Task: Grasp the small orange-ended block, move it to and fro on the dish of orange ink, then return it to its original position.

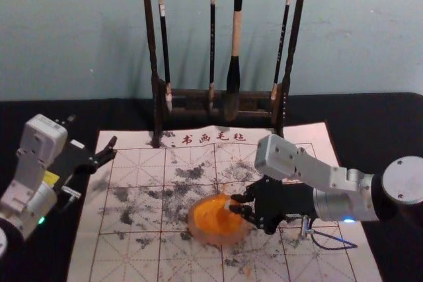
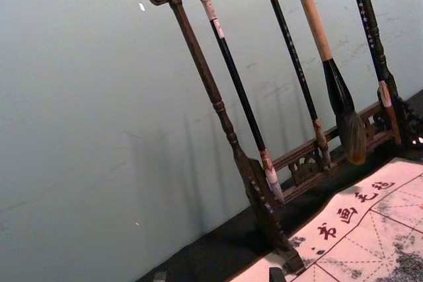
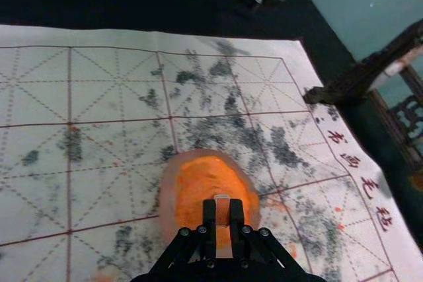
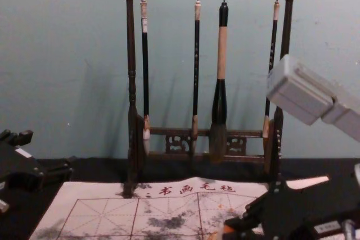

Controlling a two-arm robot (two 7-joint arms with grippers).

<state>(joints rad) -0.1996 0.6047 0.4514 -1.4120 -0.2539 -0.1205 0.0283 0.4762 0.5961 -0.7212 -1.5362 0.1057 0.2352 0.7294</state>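
Observation:
In the head view my right gripper [image 1: 236,204] is over the right part of the dish of orange ink [image 1: 215,221]. The right wrist view shows this gripper [image 3: 223,219] shut on the small block [image 3: 222,207], which stands out against the orange ink of the dish [image 3: 192,186]. Whether the block touches the ink, I cannot tell. The chest view has the block's orange end [image 4: 228,229] low at the gripper. My left gripper [image 1: 92,138] is parked at the left of the mat, open and empty; its fingertips [image 2: 276,274] show at the left wrist view's bottom edge.
A dark wooden rack [image 1: 152,51] with several hanging brushes stands behind the dish at the mat's back edge. The ink-stained writing mat [image 1: 132,209] lies under the dish on a black-covered table [image 1: 46,259]. A pale wall rises behind the rack.

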